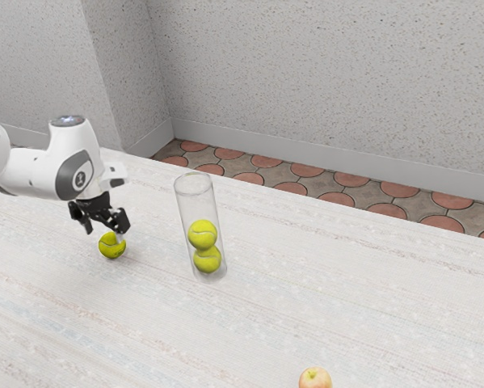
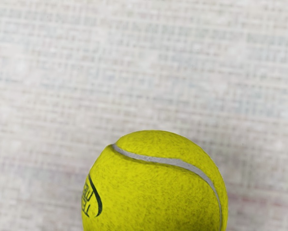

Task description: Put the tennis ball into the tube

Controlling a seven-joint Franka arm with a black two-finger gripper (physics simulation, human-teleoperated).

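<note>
A few dark letters are printed on the tennis ball (image 2: 156, 192), beside a dark curved stroke; they are turned around and curve away at its side, so the full word cannot be made out. A dark round emblem (image 1: 82, 179) is borne by the white arm (image 1: 38, 171). In the clear, standing tube (image 1: 184, 212), two yellow-green balls are held, an upper ball (image 1: 202, 234) set on a lower ball (image 1: 207, 259); above them, the tube is unfilled up to its rim. The tennis ball is bright yellow with dark flecks, crossed by a curved grey seam. It is seen on the pale table (image 1: 258, 339), outside the tube and directly beneath the gripper (image 1: 104, 232), whose two fingers are spread apart, with nothing clamped. An apple (image 1: 315, 378) is seen well apart.
</note>
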